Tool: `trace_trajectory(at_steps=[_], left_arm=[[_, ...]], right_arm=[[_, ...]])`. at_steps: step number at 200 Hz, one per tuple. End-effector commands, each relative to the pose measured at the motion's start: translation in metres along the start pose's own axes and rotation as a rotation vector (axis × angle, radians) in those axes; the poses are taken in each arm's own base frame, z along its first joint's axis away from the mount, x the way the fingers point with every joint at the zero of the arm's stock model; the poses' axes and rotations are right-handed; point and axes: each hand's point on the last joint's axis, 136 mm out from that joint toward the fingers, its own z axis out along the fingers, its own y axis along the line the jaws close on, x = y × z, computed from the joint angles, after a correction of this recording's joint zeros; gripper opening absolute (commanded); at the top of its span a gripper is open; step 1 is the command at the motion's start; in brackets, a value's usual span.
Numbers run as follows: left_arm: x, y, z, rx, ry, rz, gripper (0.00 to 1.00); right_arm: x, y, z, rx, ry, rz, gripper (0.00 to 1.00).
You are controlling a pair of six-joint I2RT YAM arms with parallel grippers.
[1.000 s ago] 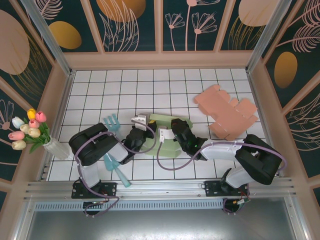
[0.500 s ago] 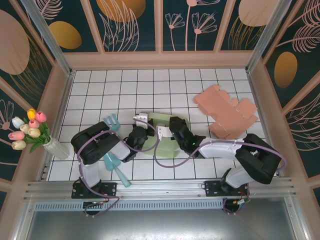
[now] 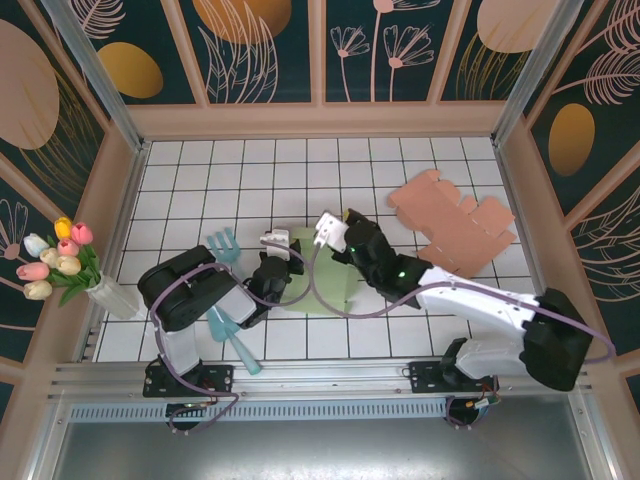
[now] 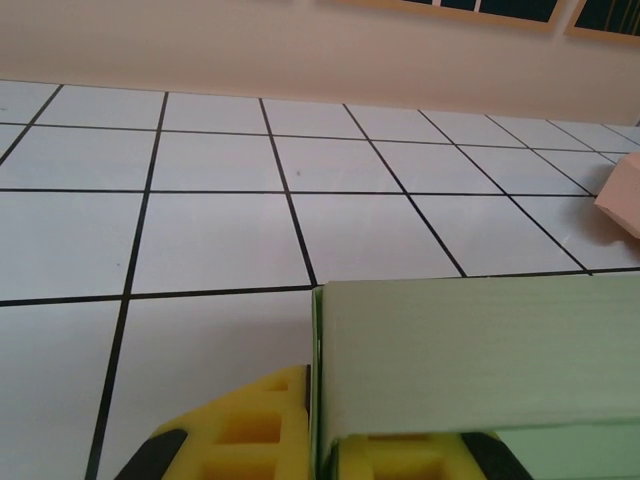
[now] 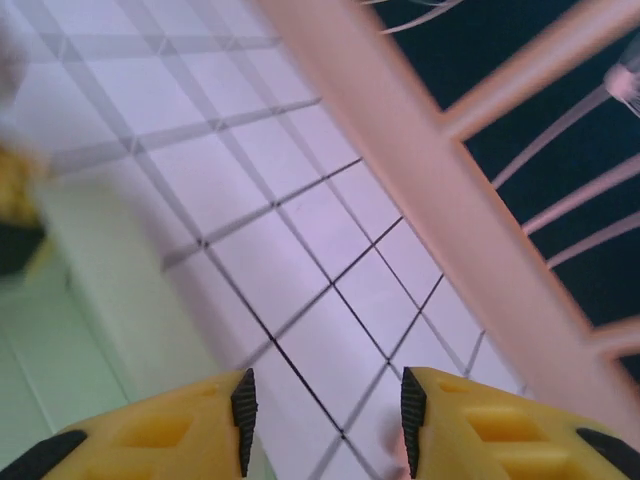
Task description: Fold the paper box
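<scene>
The pale green paper box (image 3: 322, 284) lies partly folded in the middle of the tiled table. My left gripper (image 3: 273, 243) is at its left edge, shut on a thin upright flap. In the left wrist view that flap (image 4: 470, 350) stands between my yellow fingers (image 4: 240, 430), pinched at the left gripper (image 4: 325, 440). My right gripper (image 3: 328, 229) hovers above the box's far edge, open and holding nothing. In the right wrist view the right gripper (image 5: 325, 410) has only tiles between its pads, with the green box (image 5: 90, 290) to the left.
A flat, unfolded pink box (image 3: 455, 222) lies at the back right. A teal fork (image 3: 225, 243) and a teal scoop (image 3: 234, 341) lie by the left arm. A vase of tulips (image 3: 60, 265) stands at the left wall. The pink wall frame (image 5: 400, 130) is close beyond the right gripper.
My right gripper has opened, let go of the green box and swung up and toward the back. My left gripper has shut on the box's left flap.
</scene>
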Motion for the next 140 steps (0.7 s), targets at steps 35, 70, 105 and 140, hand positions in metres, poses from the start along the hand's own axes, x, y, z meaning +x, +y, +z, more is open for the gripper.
trace_trajectory(at_steps=[35,70,105,140], left_arm=[[0.000,0.012,-0.007,-0.069,0.021,-0.008,0.00],[-0.008,0.019,-0.014,-0.111,0.017,-0.051,0.00],[-0.017,0.019,-0.018,-0.128,0.009,-0.068,0.00],[-0.018,0.022,-0.019,-0.151,0.017,-0.076,0.00]], right_arm=[[0.016,-0.017,-0.016,0.077,0.067,0.878,0.49],[0.012,0.007,-0.004,-0.030,0.050,1.038,0.52],[0.017,0.011,0.009,-0.041,0.062,1.102,0.57],[0.028,0.015,0.025,-0.078,0.101,1.172,0.57]])
